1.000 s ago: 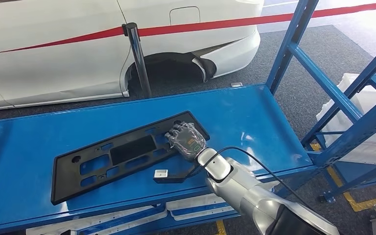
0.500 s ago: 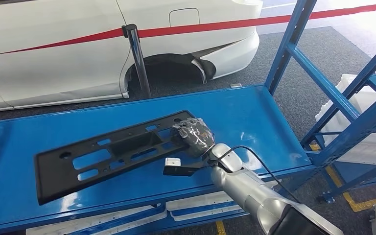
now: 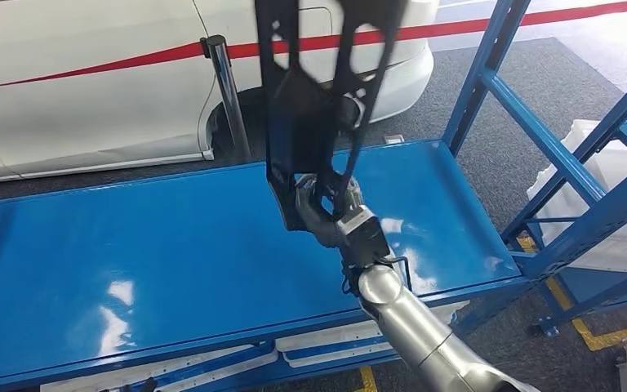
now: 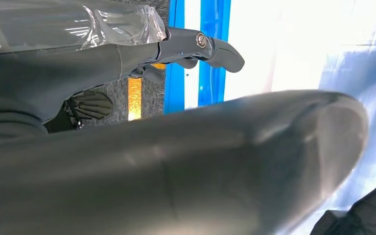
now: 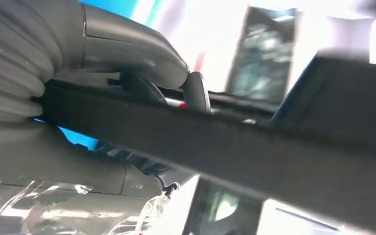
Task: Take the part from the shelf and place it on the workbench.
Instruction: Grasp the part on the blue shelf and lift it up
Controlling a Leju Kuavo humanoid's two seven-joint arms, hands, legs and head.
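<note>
The right hand [image 3: 326, 208] grips the black part [image 3: 310, 98] by its lower end, fingers clamped around the edge, probably to carry it clear of the blue shelf [image 3: 131, 269]. The part stands nearly upright above the hand, over the shelf's middle toward its far edge. The left hand [image 4: 127, 161] holds nothing visible; whether it is open or closed I cannot tell.

Head view looks down from above the right hand [image 3: 326, 208]; right wrist view sits close behind it, sharing the black part [image 3: 306, 98].

Bright daylight, blown-out, blurred wrist views
</note>
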